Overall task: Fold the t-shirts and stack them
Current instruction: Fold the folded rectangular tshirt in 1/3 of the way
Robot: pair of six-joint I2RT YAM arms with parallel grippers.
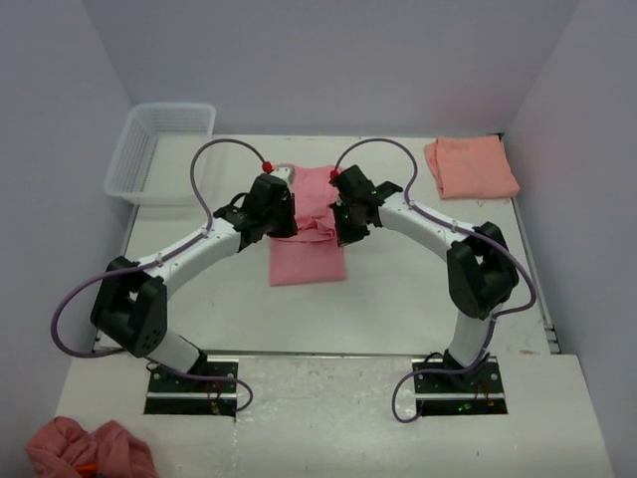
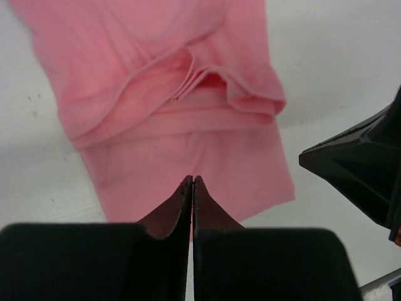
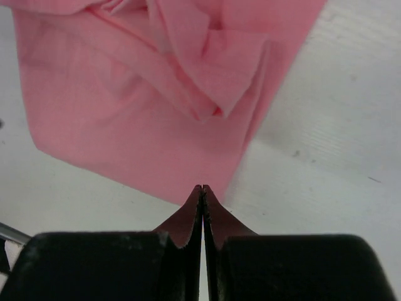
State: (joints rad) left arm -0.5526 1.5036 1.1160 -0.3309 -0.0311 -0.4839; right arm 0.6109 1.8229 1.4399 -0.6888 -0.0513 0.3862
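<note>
Jaws of left gripper (image 2: 192, 180) and right gripper (image 3: 202, 188) press together, perhaps nipping cloth. Rumpled rose-pink t-shirt (image 1: 309, 254) lies beneath both tips; folded salmon-orange t-shirt (image 1: 470, 166) sits well right of them.

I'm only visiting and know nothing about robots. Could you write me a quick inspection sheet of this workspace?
Surface: white table.
Job's things: rose-pink t-shirt partly folded mid-table; salmon-orange t-shirt folded at the far right corner.
Clutter: clear basket at far left; crumpled pink cloth on the near left ledge.
Grippers: left claw and right claw both shut, one at each side of the pink shirt.
Cables: purple cables loop along each arm.
Surroundings: white walls.
</note>
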